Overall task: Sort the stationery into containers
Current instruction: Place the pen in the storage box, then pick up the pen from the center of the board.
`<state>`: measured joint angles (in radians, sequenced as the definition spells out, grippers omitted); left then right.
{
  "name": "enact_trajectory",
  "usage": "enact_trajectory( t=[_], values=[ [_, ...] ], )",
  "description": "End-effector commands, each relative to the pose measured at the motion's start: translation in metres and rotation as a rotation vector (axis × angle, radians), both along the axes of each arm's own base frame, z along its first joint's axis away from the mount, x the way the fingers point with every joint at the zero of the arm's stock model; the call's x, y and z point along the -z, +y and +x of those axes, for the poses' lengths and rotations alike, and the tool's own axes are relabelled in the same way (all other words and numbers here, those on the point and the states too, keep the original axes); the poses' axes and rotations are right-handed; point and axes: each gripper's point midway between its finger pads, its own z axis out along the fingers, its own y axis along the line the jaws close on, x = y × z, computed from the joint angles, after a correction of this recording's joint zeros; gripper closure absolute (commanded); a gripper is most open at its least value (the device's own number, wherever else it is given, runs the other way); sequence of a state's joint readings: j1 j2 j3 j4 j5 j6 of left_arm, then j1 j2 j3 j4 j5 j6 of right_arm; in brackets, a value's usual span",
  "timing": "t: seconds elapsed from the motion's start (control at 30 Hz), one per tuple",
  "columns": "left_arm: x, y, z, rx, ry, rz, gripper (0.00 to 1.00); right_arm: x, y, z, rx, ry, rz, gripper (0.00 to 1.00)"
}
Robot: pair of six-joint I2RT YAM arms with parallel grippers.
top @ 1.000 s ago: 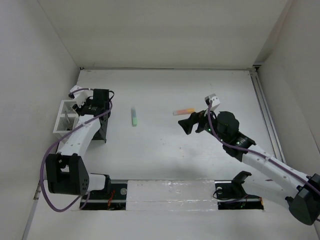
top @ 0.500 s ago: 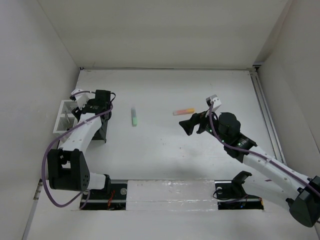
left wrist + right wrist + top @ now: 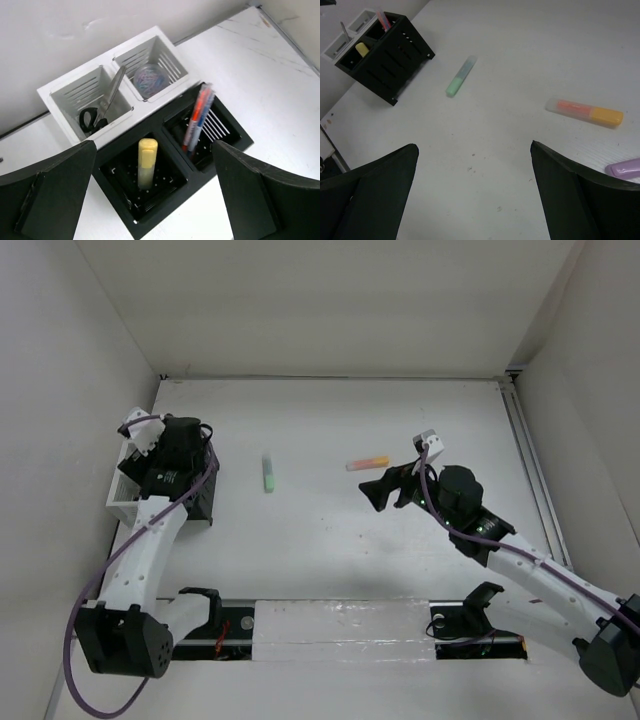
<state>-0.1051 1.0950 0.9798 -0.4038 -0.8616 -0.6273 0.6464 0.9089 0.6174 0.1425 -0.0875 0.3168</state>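
My left gripper is open above the black container, fingers apart with nothing between them. Below it a yellow highlighter stands in the container's near-left compartment, and red and blue pens lean in the other. The white container holds black-handled scissors in one compartment and a round purplish piece in the other. My right gripper hangs open over bare table. Ahead of it lie a green highlighter, an orange highlighter and a purple highlighter.
Both containers sit at the table's left edge against the side wall. In the top view the green highlighter and orange highlighter lie mid-table, between the arms. White walls close in the left, back and right.
The left gripper has opened and risen over the containers. The right arm has barely moved.
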Motion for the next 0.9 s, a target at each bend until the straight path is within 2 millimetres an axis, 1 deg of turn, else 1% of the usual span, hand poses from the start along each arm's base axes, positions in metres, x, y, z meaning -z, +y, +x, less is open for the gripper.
enact_trajectory(
  t=[0.0,0.03,0.07,0.1,0.13,0.17,0.2,0.23,0.27,0.3,0.33,0.37,0.4,0.43,0.47,0.5,0.53,0.57,0.6,0.63,0.67,0.7,0.73,0.77,0.8,0.83,0.87],
  values=[
    [-0.015,-0.014,0.006,0.140,0.024,0.001,0.01,-0.011,0.000,0.003,-0.005,-0.046,0.025,0.00],
    [-0.011,-0.027,0.006,0.222,0.070,-0.025,0.01,-0.010,0.000,0.003,-0.005,-0.046,0.025,0.00],
    [-0.014,-0.035,0.006,0.262,0.054,-0.043,0.01,-0.006,0.000,0.005,0.004,-0.037,0.016,0.00],
    [-0.015,-0.040,0.004,0.270,0.013,-0.086,0.01,-0.006,0.000,0.005,0.004,-0.037,0.016,0.00],
    [-0.032,-0.048,0.002,0.303,-0.088,-0.129,0.01,-0.005,0.001,0.007,0.004,-0.035,0.014,0.00],
    [-0.031,-0.069,0.004,0.419,-0.107,-0.181,0.01,0.000,0.002,0.008,0.004,-0.025,0.007,0.00],
    [-0.041,-0.077,0.003,0.476,-0.145,-0.193,0.01,-0.005,0.002,0.009,0.004,-0.032,0.013,0.00],
    [-0.056,-0.086,0.000,0.538,-0.206,-0.195,0.01,-0.002,0.003,0.010,0.004,-0.025,0.007,0.00],
    [-0.063,-0.101,-0.001,0.636,-0.225,-0.211,0.01,-0.002,0.003,0.010,0.004,-0.025,0.007,0.00],
    [-0.067,-0.109,-0.002,0.696,-0.228,-0.198,0.01,-0.002,0.001,0.012,0.025,-0.026,0.005,0.00],
    [-0.067,-0.115,-0.002,0.730,-0.227,-0.213,0.01,-0.002,-0.001,0.014,0.036,-0.027,0.004,0.00],
    [-0.067,-0.124,0.003,0.769,-0.214,-0.234,0.01,-0.002,-0.003,0.016,0.049,-0.028,0.002,0.00],
    [-0.069,-0.140,0.007,0.844,-0.203,-0.284,0.01,-0.005,-0.005,0.016,0.063,-0.038,0.007,0.00],
    [-0.062,-0.148,0.013,0.847,-0.178,-0.345,0.01,-0.003,-0.010,0.019,0.100,-0.023,0.010,0.00],
    [-0.038,-0.166,0.028,0.881,-0.091,-0.393,0.01,-0.001,-0.018,0.023,0.141,-0.016,-0.001,0.00],
    [-0.033,-0.164,0.035,0.803,-0.052,-0.355,0.01,-0.001,-0.023,0.026,0.178,0.000,-0.002,0.00],
    [-0.027,-0.177,0.040,0.787,-0.018,-0.331,0.01,0.009,-0.037,0.031,0.253,0.033,-0.028,0.00],
    [-0.020,-0.196,0.044,0.781,0.011,-0.327,0.01,0.009,-0.041,0.033,0.276,0.036,-0.036,0.00],
    [0.016,-0.228,0.043,0.804,0.155,-0.315,0.01,0.005,-0.048,0.033,0.299,0.029,-0.033,0.00],
    [0.012,-0.229,0.054,0.755,0.159,-0.316,0.01,0.003,-0.052,0.033,0.308,0.028,-0.031,0.00],
    [0.028,-0.233,0.060,0.729,0.197,-0.334,0.01,-0.001,-0.056,0.034,0.322,0.019,-0.023,0.00],
    [0.050,-0.236,0.073,0.698,0.222,-0.348,0.01,-0.007,-0.056,0.031,0.313,0.006,-0.008,0.00],
    [0.065,-0.237,0.076,0.686,0.246,-0.353,0.01,-0.010,-0.057,0.030,0.313,-0.001,-0.002,0.00],
    [0.078,-0.235,0.081,0.671,0.272,-0.351,0.01,-0.005,-0.058,0.031,0.312,0.007,-0.007,0.00],
    [0.108,-0.234,0.086,0.645,0.346,-0.343,0.01,-0.008,-0.059,0.030,0.312,0.000,-0.001,0.00],
    [0.120,-0.235,0.088,0.625,0.373,-0.352,0.01,-0.005,-0.059,0.030,0.312,0.001,-0.002,0.00],
    [0.123,-0.235,0.096,0.615,0.376,-0.353,0.01,-0.009,-0.056,0.029,0.298,-0.008,0.009,0.00]
  ],
)
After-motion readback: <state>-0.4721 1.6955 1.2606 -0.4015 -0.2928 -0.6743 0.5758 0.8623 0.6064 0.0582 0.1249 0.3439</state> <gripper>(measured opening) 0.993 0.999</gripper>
